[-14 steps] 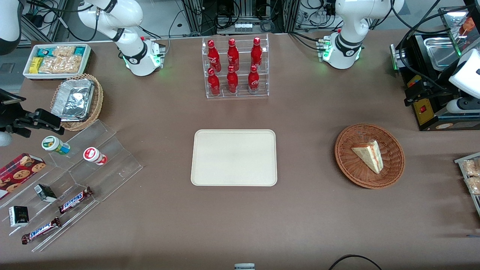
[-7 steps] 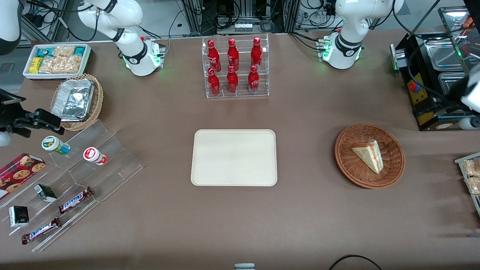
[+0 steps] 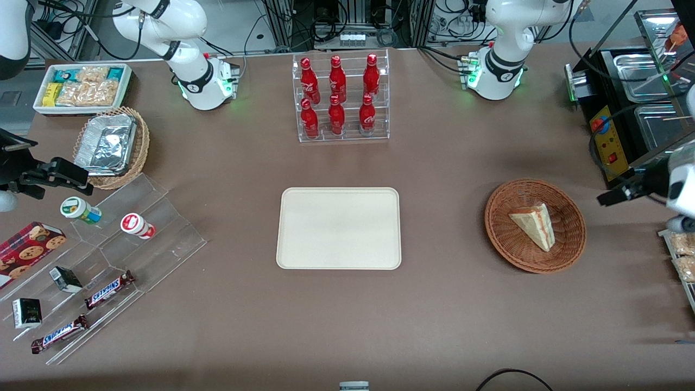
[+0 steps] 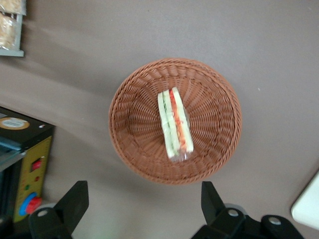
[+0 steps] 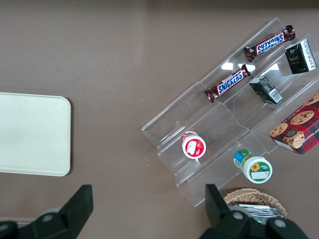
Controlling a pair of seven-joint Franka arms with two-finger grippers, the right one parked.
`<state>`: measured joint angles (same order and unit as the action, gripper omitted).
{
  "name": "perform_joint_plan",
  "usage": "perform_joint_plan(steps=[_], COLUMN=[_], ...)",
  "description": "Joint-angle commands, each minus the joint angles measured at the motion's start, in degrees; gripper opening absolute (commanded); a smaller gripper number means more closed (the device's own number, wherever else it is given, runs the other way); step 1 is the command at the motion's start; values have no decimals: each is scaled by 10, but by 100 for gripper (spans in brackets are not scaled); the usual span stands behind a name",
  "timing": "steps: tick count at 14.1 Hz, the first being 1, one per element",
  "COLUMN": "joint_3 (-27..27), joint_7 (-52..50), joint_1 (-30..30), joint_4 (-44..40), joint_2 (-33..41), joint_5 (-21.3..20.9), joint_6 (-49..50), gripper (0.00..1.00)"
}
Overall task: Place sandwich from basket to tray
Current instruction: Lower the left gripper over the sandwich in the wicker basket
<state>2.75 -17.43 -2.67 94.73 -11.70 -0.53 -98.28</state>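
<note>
The sandwich (image 3: 535, 224), a pale bread wedge with red and green filling, lies in the round reddish-brown wicker basket (image 3: 510, 247). The cream tray (image 3: 339, 228) lies flat and bare mid-table, toward the parked arm from the basket. My left gripper (image 3: 612, 196) hangs above the table beside the basket, toward the working arm's end. In the left wrist view the gripper (image 4: 143, 201) is open and empty, its fingers (image 4: 75, 199) spread wide, with the sandwich (image 4: 174, 124) and basket (image 4: 134, 134) below it. A tray corner (image 4: 306, 209) shows there too.
A black appliance with a red button (image 3: 611, 144) stands beside the gripper, farther from the front camera. A snack tray (image 3: 681, 255) sits at the working arm's table end. A cola bottle rack (image 3: 342, 98) stands farther back. A clear snack shelf (image 3: 98, 255) and a foil-filled basket (image 3: 111, 146) lie toward the parked arm.
My left gripper has swung from over the black appliance nearer to the front camera, closer to the basket. The sandwich, basket and tray have not moved.
</note>
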Motion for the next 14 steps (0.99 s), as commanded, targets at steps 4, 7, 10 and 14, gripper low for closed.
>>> perform_joint_plan(steps=[4,7,10,14], joint_3=[-4,-4,-5,-5], joint_7=[-129,-218,-225,-229], joint_1=[7,28,29,25], joint_4=[163,191,228,286], joint_2=[14,-5,-21,-32], joint_5=[-5,-5,-25,-27], joint_6=[-194,-227,-265,-366], gripper=[100,100,100,100])
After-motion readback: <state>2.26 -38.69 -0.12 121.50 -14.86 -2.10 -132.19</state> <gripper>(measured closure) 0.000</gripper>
